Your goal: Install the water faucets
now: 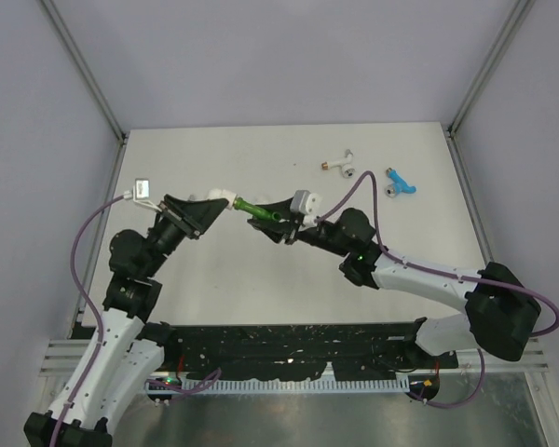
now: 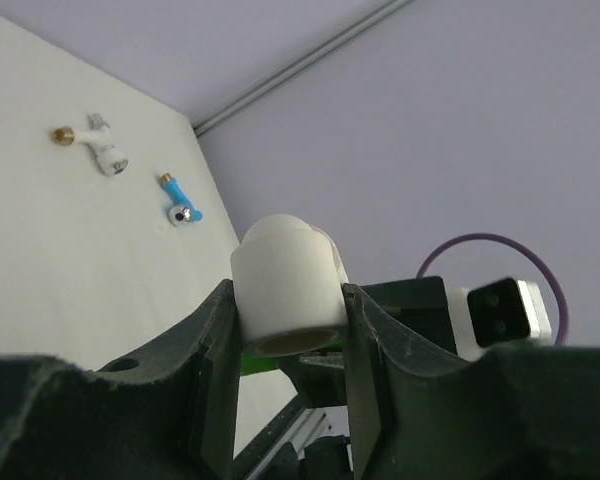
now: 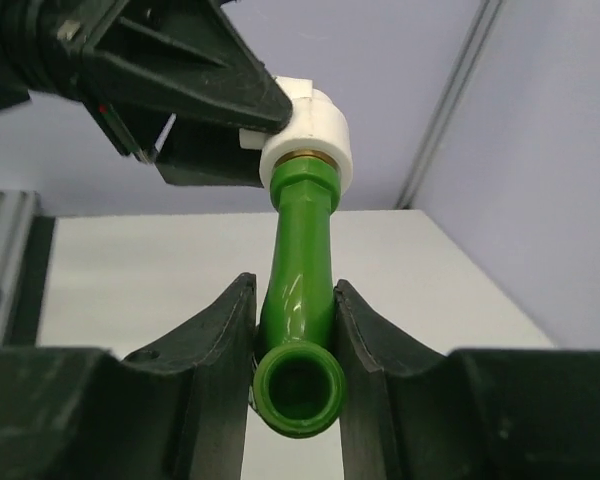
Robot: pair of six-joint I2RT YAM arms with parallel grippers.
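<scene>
Saw left gripper (image 1: 216, 202) just left of the white pipe fitting (image 1: 226, 196), jaws narrow and clamped on that fitting, both up off the table (image 1: 261, 154). Confirmed in left wrist view: fitting pinched between both fingers. Found green faucet (image 1: 252, 210) just right of the fitting, brass-ringed hex end touching the fitting's mouth, in line with it. Found right gripper (image 1: 272, 222) further right of the fitting, jaws narrow, clamped on green faucet's shaft, round open end facing right wrist camera. Spotted white faucet (image 1: 343, 165) well right of the fitting and farther back, lying on table. Spotted blue faucet (image 1: 401, 182) rightmost, well apart from the fitting, near white faucet, not touching. Couldn't tell thread depth into the fitting.
</scene>
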